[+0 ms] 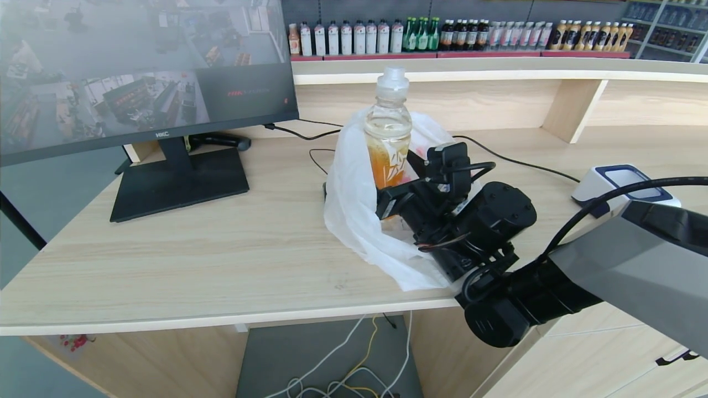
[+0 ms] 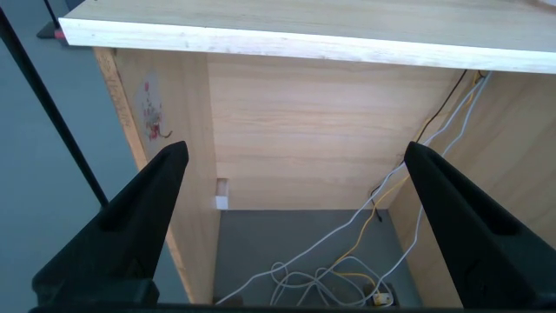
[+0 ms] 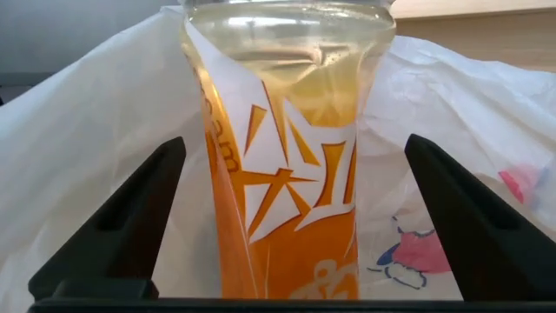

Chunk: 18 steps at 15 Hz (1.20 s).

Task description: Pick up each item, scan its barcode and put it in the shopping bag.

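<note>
The left gripper [image 2: 295, 165] hangs low in front of the desk [image 1: 221, 249], below its edge. Its jaws are spread wide and hold nothing, and they face the loose cables [image 2: 330, 269] on the floor underneath. It takes no part in the present step.

The right gripper [image 3: 295, 156] is over the desk at the bag [image 1: 354, 210], level with the lower half of the bottle [image 1: 388, 138]. It is released: its fingers [image 3: 130, 217] stand well apart, one on each side of the orange label, and neither seems to touch it. The bottle stands upright inside the white bag, squarely between the jaws, with its neck and cap rising clear above the plastic.

The step in hand looks like the last one for this item, putting it in the bag, and the bottle appears to be standing on its own. The next move would then call for a straight retreat of the right arm. The jaws should stay wide so that neither finger brushes the tall bottle or snags the loose plastic around it, since either could tip it.

The scanner [image 1: 625, 185] sits farther right on the desk, well apart from the bag. The monitor [image 1: 138, 72] stands at the far left.
</note>
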Available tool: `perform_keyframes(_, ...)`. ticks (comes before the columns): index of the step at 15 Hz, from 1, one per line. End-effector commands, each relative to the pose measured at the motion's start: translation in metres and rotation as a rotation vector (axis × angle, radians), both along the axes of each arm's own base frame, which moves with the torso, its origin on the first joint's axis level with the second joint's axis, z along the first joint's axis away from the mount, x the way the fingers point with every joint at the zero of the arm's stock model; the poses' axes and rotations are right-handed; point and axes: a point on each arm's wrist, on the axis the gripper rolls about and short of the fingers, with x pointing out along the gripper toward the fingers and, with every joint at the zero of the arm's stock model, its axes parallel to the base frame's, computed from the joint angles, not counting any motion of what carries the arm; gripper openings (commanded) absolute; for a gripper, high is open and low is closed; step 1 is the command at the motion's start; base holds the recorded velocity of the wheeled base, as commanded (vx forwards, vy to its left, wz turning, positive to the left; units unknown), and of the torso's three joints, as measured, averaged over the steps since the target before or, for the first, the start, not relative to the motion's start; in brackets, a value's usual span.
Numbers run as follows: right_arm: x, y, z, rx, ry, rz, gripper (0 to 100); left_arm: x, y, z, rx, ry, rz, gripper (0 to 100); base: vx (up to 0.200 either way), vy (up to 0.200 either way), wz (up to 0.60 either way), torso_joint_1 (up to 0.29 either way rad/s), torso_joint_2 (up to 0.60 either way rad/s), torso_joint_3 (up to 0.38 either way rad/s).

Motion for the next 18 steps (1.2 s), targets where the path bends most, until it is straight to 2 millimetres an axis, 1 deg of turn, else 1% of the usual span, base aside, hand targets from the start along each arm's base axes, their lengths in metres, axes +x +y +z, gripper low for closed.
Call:
perform_keyframes(1, -0.002, -0.001, 0.004, 0.007, -0.007, 0.001, 100, 0.0, 0.0, 0.0, 0.0, 0.0, 0.0, 100, 0.0, 0.0, 0.0, 0.0, 0.0, 0.0)
perform_keyframes(7, -0.001, -0.003, 0.004, 0.008, -0.005, -0.003, 100, 0.0, 0.0, 0.0, -0.002, 0.0, -0.002, 100, 0.0, 0.0, 0.0, 0.0, 0.0, 0.0)
perform_keyframes(10, -0.003, -0.009, 0.004, 0.001, 0.006, -0.013, 100, 0.0, 0.0, 0.0, 0.0, 0.0, -0.002, 100, 0.0, 0.0, 0.0, 0.0, 0.0, 0.0)
perform_keyframes(12, -0.016, -0.014, 0.014, 0.004, 0.0, -0.006, 100, 0.0, 0.0, 0.0, 0.0, 0.0, 0.0, 100, 0.0, 0.0, 0.0, 0.0, 0.0, 0.0)
perform_keyframes(14, -0.031, -0.027, 0.017, -0.003, 0.025, -0.022, 100, 0.0, 0.0, 0.0, 0.0, 0.0, -0.002, 100, 0.0, 0.0, 0.0, 0.0, 0.0, 0.0)
perform_keyframes(16, -0.04, -0.034, 0.024, 0.002, 0.021, -0.023, 100, 0.0, 0.0, 0.0, 0.0, 0.0, 0.0, 100, 0.0, 0.0, 0.0, 0.0, 0.0, 0.0)
perform_keyframes(17, -0.053, -0.038, 0.027, -0.006, 0.029, -0.01, 100, 0.0, 0.0, 0.0, 0.0, 0.0, 0.0, 100, 0.0, 0.0, 0.0, 0.0, 0.0, 0.0)
perform_keyframes(18, -0.061, -0.042, 0.031, -0.004, 0.025, -0.005, 100, 0.0, 0.0, 0.0, 0.0, 0.0, 0.0, 100, 0.0, 0.0, 0.0, 0.0, 0.0, 0.0)
